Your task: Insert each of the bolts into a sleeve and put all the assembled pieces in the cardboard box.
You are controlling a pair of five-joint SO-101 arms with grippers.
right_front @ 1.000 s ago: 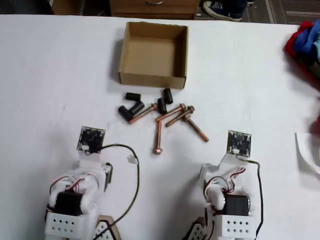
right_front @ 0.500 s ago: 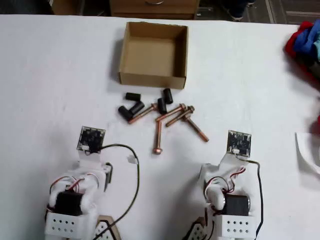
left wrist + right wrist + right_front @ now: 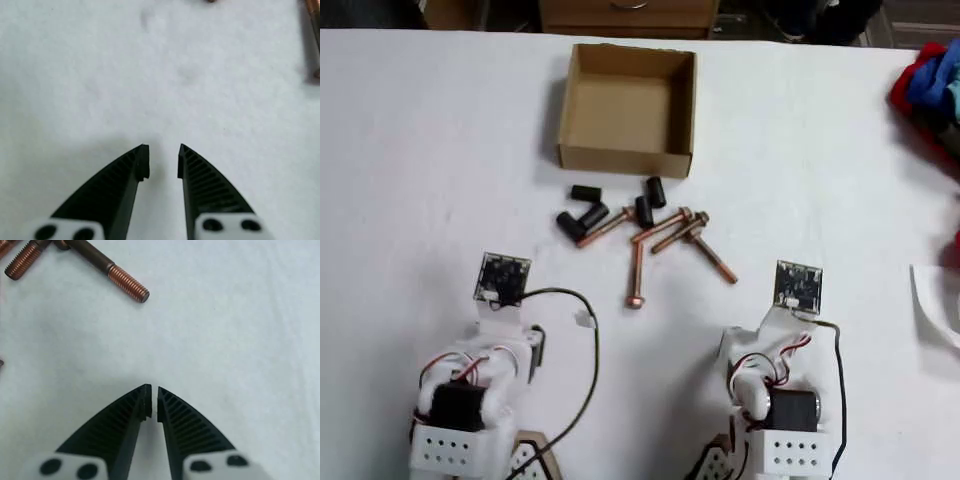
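The open cardboard box (image 3: 628, 105) stands at the back middle of the table with nothing inside. In front of it lie several black sleeves (image 3: 592, 214) and several copper bolts (image 3: 637, 272) in a loose heap, all apart from each other's bores. Both arms are folded back at the near edge. My left gripper (image 3: 163, 161) hovers over bare cloth, slightly open and holding nothing; one bolt (image 3: 314, 30) lies far off. My right gripper (image 3: 151, 402) is shut on nothing, with a bolt's threaded end (image 3: 127, 285) lying a short way ahead of it.
The left arm (image 3: 480, 385) and right arm (image 3: 775, 385) sit side by side, a black cable (image 3: 588, 350) looping from the left one. Coloured cloth (image 3: 928, 85) lies at the right edge, with a white object (image 3: 935, 305) below it. White tablecloth surrounds the parts.
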